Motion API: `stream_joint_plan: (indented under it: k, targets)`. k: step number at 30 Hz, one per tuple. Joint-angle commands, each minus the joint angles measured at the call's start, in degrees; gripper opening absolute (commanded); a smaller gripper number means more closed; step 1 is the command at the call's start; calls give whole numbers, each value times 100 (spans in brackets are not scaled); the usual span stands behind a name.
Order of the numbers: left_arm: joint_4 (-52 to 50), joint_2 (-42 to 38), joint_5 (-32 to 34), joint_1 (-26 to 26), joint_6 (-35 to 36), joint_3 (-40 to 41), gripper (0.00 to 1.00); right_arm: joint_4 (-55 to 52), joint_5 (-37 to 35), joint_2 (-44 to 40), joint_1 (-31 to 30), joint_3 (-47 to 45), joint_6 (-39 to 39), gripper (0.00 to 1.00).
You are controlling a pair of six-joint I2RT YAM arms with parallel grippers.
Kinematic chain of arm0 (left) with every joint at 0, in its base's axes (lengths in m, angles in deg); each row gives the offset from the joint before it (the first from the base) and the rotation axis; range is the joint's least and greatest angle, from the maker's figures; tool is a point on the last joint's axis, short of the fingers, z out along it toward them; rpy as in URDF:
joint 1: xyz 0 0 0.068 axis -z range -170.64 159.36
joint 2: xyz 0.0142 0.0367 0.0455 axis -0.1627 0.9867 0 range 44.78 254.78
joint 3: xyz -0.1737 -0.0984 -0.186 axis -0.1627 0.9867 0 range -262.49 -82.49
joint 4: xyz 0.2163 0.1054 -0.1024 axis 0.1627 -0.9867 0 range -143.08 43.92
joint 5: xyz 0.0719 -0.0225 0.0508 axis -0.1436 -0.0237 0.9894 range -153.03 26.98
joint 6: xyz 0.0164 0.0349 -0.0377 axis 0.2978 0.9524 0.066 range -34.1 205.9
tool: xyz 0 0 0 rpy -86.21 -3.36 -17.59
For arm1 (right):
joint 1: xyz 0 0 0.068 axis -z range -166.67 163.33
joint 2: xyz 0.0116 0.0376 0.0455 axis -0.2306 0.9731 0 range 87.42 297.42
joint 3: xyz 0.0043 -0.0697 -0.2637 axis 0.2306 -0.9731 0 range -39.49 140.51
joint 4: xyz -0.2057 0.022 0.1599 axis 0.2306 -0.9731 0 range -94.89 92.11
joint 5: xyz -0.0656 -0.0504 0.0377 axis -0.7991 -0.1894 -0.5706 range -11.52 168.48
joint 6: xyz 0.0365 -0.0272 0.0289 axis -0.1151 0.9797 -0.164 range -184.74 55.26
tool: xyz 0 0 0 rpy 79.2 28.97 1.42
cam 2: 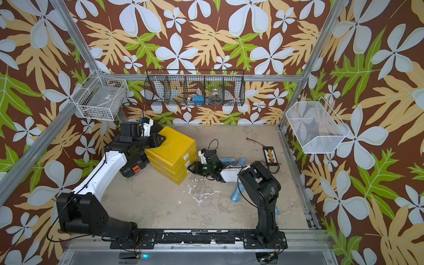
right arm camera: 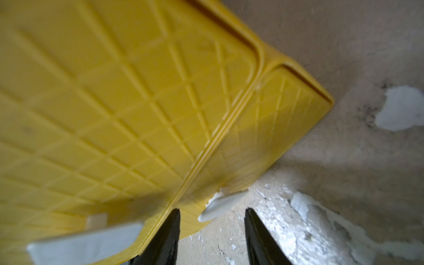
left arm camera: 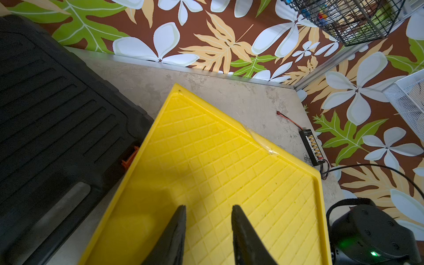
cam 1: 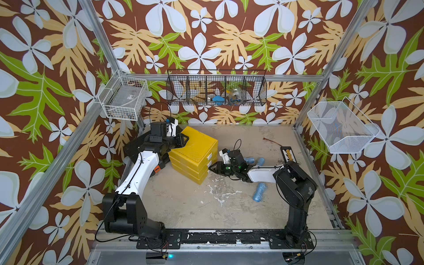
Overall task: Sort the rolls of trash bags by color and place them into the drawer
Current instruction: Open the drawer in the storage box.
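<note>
The yellow drawer chest stands near the back of the table, just beside a black case. All its drawers look shut. Blue rolls lie on the table, some on the near side of the right arm and some on the far side. No yellow or green rolls show.

The right gripper is low at the front of the chest. Its fingers are apart and hold nothing. A small white tab sits just ahead of the fingertips. The left gripper is over the top of the chest. Its fingers are a little apart with nothing between them. It is not clear if they touch the top.

The next job looks like pinching the tab and pulling a drawer open. A few things could go wrong.

The tab is tiny and smooth. If the fingers close a bit to one side, they may miss it or slip off.

The chest looks light. If the left gripper does not press down, the pull may drag the whole chest and the drawer may stay shut.

Another tab is close by, so the gripper could open the wrong drawer.

The right arm is close to the blue rolls. A wide swing could bump them, and they could roll away.
</note>
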Motion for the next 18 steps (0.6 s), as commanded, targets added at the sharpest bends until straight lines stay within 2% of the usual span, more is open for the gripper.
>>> stream_joint_plan:
  k: [1,9,14,18]
  targets:
    - [-355,6,8,-3,36,49,37,100,-122,73,-3,42,-152,47]
    - [-329,-12,5,-6,27,84,37,145,-305,186,-3,-148,-362,40]
    - [-333,-19,10,-6,36,75,37,249,-453,-25,-3,-551,-431,32]
    - [-329,-7,17,-6,36,66,37,290,-530,-271,6,-880,-410,29]
